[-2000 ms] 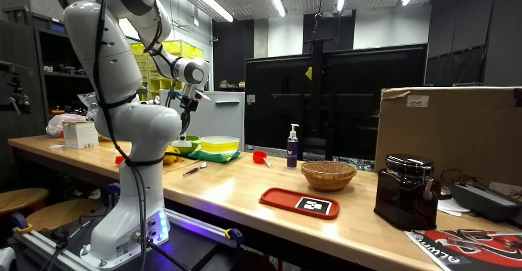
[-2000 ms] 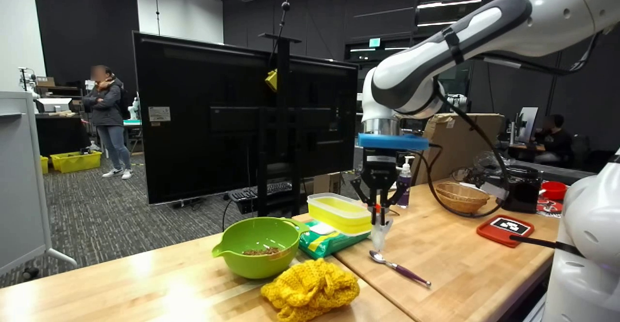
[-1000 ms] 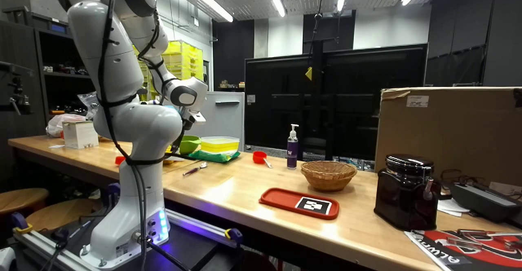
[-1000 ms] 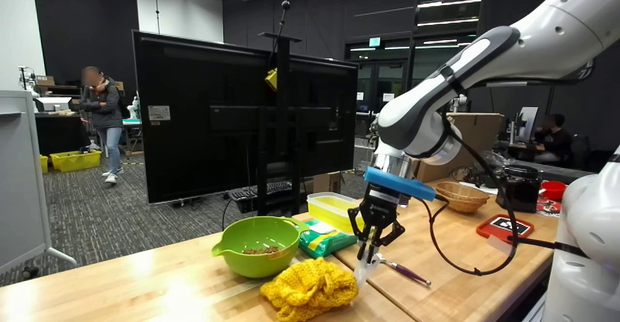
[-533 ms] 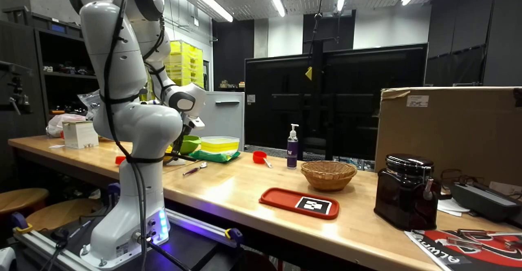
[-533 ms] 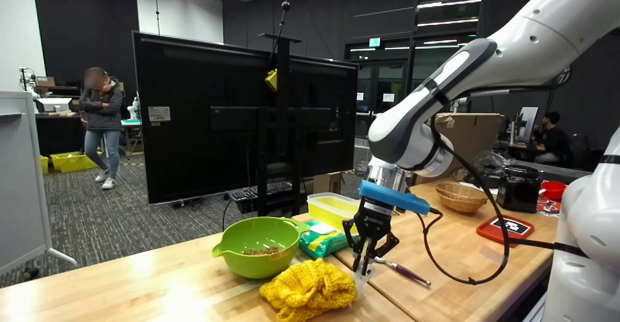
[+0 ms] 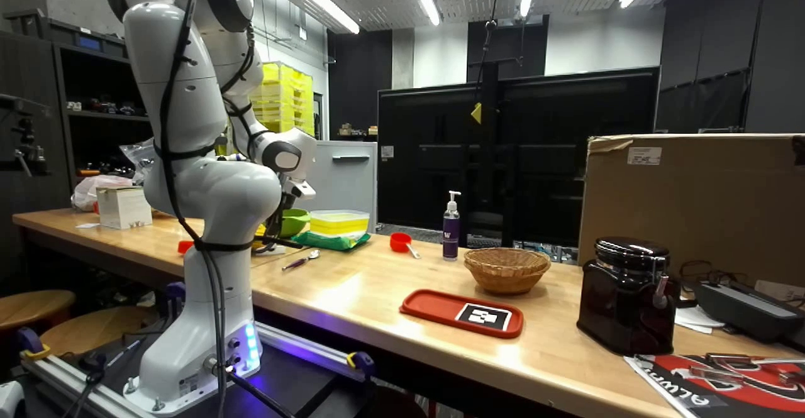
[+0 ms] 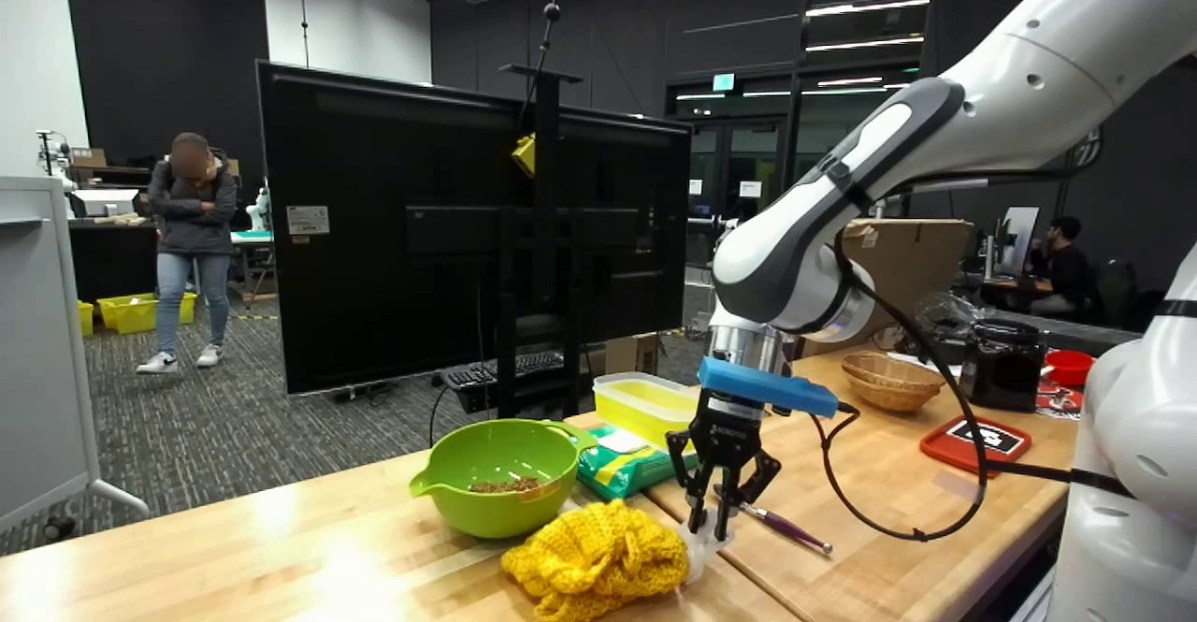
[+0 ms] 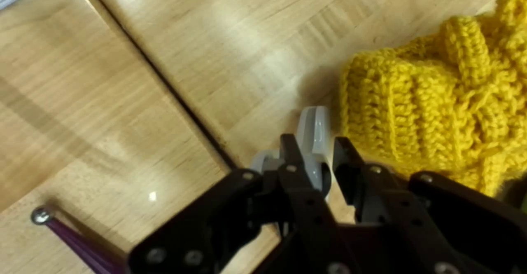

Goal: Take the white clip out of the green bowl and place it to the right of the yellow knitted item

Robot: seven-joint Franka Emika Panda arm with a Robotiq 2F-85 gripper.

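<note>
The white clip [image 8: 699, 558] is at table level beside the yellow knitted item [image 8: 598, 556], on its right in an exterior view. In the wrist view the clip [image 9: 313, 126] lies close to the edge of the yellow knitted item [image 9: 432, 101], partly hidden by my fingers. My gripper [image 9: 314, 139] is open around the clip, with a gap between the clip and the right finger. In an exterior view my gripper [image 8: 708, 532] points down, slightly tilted, low over the table. The green bowl [image 8: 486, 515] stands behind the knitted item, with brown bits inside.
A spoon with a purple handle [image 8: 785, 528] lies beside the gripper. A green packet [image 8: 622, 468] and a yellow container [image 8: 650, 407] stand behind it. A seam [image 9: 173, 92] crosses the wooden table. The basket [image 8: 893, 383] and red tray [image 8: 973, 444] are farther off.
My gripper came down and toward the yellow knitted item with the clip from above the spoon. In the last half second the fingers spread apart, and the arm barely moved.
</note>
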